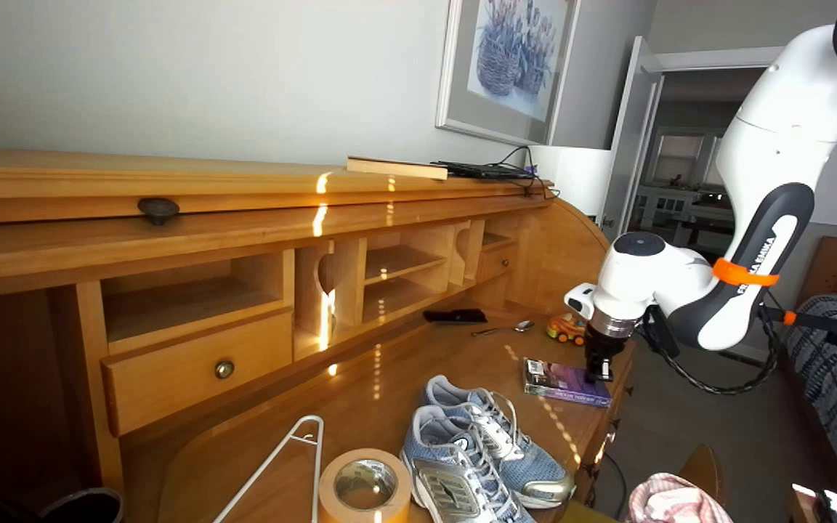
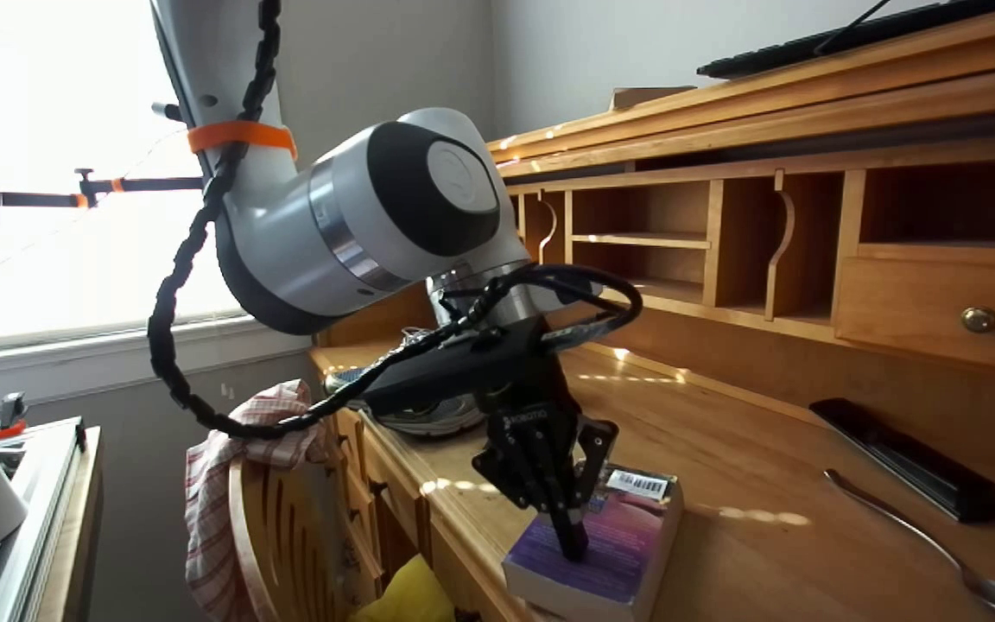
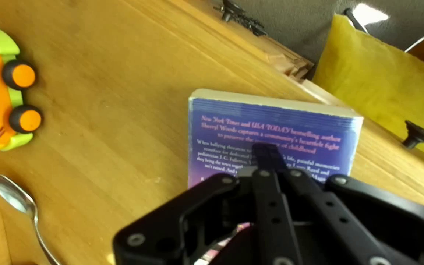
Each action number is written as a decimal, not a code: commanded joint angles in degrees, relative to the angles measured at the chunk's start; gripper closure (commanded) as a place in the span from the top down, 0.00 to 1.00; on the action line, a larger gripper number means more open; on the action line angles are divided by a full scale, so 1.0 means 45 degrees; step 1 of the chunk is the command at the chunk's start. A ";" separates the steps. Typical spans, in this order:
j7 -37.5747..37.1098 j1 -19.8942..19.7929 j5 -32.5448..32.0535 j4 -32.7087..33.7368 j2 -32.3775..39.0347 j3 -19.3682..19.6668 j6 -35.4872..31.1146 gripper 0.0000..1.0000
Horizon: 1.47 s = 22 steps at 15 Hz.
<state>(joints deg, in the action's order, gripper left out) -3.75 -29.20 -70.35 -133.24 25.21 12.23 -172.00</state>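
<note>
At the far left of an exterior view, a round container (image 1: 115, 500) is cut off by the lower edge. Above and to its right, a drawer (image 1: 171, 385) with a brass knob is set under a cubbyhole (image 1: 193, 301). Next along the bench (image 1: 455, 356), a white hanger (image 1: 318, 465) is seen, with a roll of tape (image 1: 364, 514) placed just beside it. Close to the tape's right, a pair of shoes (image 1: 476, 450) is set side by side. Behind these, toward the cubbyholes, a long black object (image 1: 455, 316) and a spoon (image 1: 524, 326) are laid near each other. To the right of the shoes, the book (image 1: 560, 383) is placed flat near the bench's front edge, its printed back turned upward. Beyond it, a toy car (image 1: 567, 330) is parked. The end effector (image 2: 573, 551) is pointed down at the book, its fingers (image 3: 265, 154) pressed together into a narrow tip, by which part of the blurb is covered in the wrist view. Whether the cover is touched cannot be told. Farther right, the arm (image 1: 760, 145) is bent, a checked cloth (image 1: 676, 501) is draped over a chair (image 2: 282, 527), and a bed (image 1: 836, 338) is partly shown.
</note>
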 commanded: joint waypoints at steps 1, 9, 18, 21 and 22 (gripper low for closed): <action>-0.0075 0.0292 -0.0216 0.0135 0.0156 0.0256 0.1243 0.00; -0.0127 0.0649 -0.0162 0.0127 0.0084 0.0154 0.2675 0.00; 0.0371 0.1575 0.0164 -0.0808 -0.0648 0.0888 0.2618 0.00; -0.0300 0.1663 -0.0899 -0.1541 -0.1242 0.0892 0.2518 0.26; -0.0450 0.1701 -0.1100 -0.1729 -0.1383 0.0889 0.2507 0.33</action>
<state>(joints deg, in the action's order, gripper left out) -3.50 -22.55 -71.81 -136.60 22.49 15.41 -160.27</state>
